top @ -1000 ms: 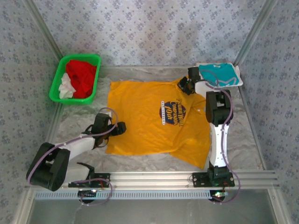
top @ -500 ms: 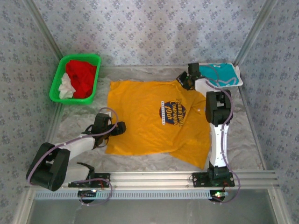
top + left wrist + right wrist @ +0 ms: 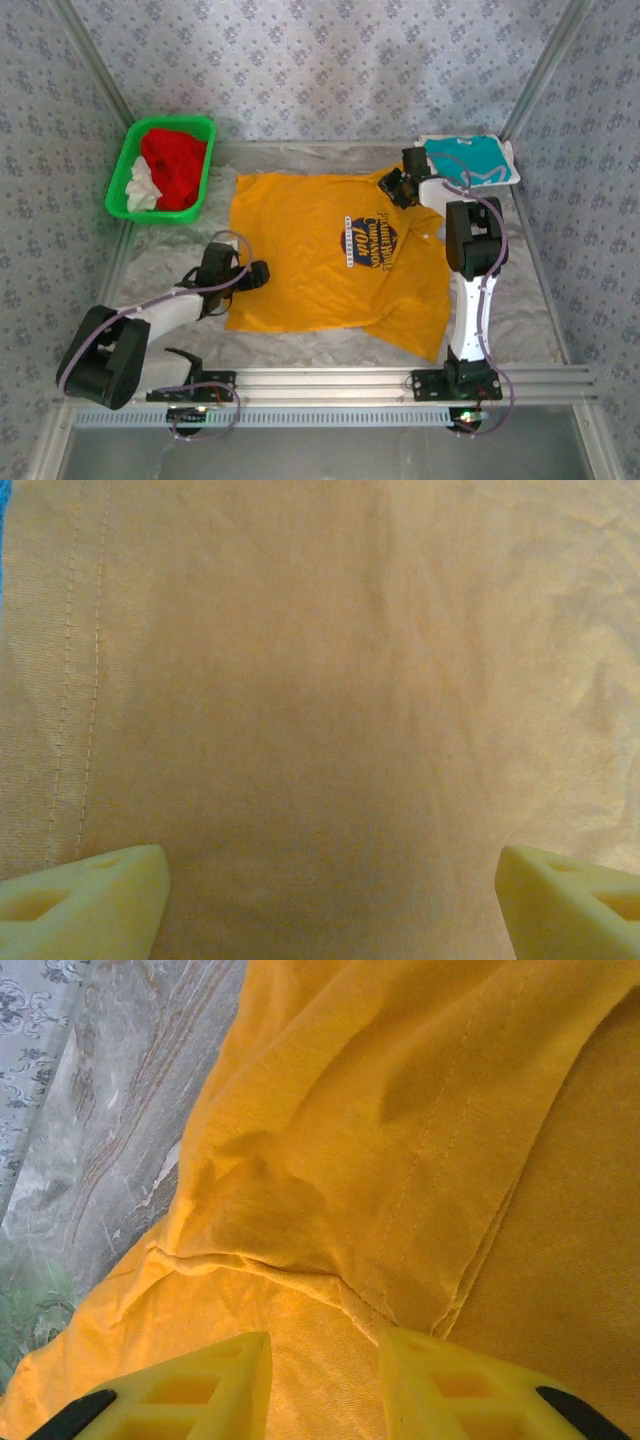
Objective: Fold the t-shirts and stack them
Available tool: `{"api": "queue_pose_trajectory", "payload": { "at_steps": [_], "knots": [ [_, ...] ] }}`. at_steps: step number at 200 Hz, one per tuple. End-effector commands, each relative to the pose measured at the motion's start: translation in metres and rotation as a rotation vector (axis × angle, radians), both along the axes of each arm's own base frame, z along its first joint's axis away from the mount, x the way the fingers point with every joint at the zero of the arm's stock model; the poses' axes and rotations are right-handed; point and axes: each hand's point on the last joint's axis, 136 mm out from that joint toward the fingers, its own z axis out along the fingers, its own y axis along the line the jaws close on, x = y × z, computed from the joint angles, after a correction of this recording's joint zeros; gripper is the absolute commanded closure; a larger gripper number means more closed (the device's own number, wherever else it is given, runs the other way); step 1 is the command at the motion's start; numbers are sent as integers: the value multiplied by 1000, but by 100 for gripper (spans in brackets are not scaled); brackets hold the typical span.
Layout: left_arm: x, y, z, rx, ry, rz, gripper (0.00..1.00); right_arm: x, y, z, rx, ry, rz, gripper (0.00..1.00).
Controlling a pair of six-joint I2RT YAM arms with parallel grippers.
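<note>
Left fingers (image 3: 80, 900) wide apart, right fingers (image 3: 200, 1390) slightly apart, over yellow-orange t-shirt (image 3: 300, 250); marbled table (image 3: 170, 250), patterned walls (image 3: 320, 60)

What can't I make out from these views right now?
- Top view: the right arm covers the yellow-orange t-shirt's right edge and the teal t-shirt's near corner.
- Top view: the chest print's small lettering is blurred.
- Top view: the green basket's red and white cloth is heaped; garment types unclear.
</note>
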Motion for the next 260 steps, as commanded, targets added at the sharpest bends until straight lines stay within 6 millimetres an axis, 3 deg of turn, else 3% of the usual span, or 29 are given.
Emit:
{"api": "queue_pose_trajectory", "payload": {
  "at_steps": [1,79,149,180,209,237,260],
  "knots": [
    [-12,7,-11,24,43,21,14,-6,-6,-6,-17,38,-44,64],
    [-11,7,-10,22,40,19,14,-16,-11,-9,-14,85,-117,62],
    [-12,7,-10,19,33,18,14,4,-4,-22,24,66,-125,63],
    [-12,7,-10,20,35,18,14,14,-9,-20,-11,45,-137,70],
    [-12,8,-10,19,33,20,14,19,-11,-14,-25,29,-138,90],
    [-11,7,-9,19,31,21,14,22,-12,-8,-43,19,-133,100],
    [-12,8,-10,22,34,22,14,25,-14,1,-59,-5,-131,100]
  ]
}}
